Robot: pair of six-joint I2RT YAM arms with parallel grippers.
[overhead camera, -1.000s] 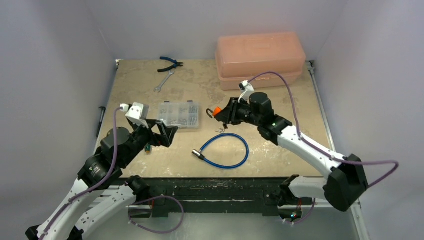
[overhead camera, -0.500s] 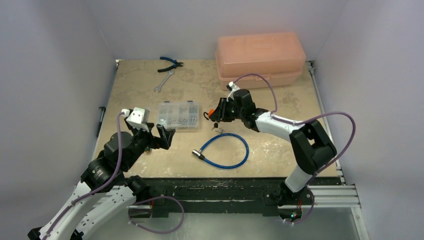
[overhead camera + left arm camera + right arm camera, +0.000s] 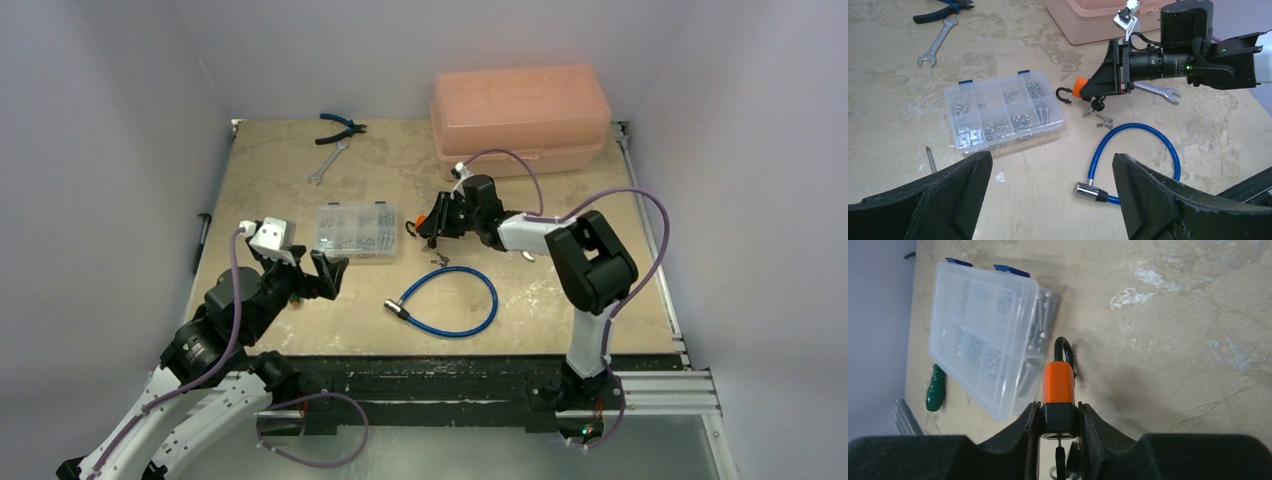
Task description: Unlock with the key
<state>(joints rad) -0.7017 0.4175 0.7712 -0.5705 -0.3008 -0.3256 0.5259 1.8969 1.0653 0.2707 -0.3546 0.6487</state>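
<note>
Right gripper (image 3: pixel 1059 414) – pads pressed onto the black base of the orange padlock (image 3: pixel 1058 382), which is held off the table (image 3: pixel 570 290) with the shackle pointing toward the screw box (image 3: pixel 1003 112). The key (image 3: pixel 1098 104) is seen hanging at the padlock's base; it appears to be seated in the keyway, though the wrist view is too dark there to be sure. A bare silver key bunch (image 3: pixel 1104 120) is lying just below, beside the blue cable (image 3: pixel 495 300). Left gripper (image 3: pixel 1052 162) – fingers spread wide, nothing between them, well apart from the padlock.
</note>
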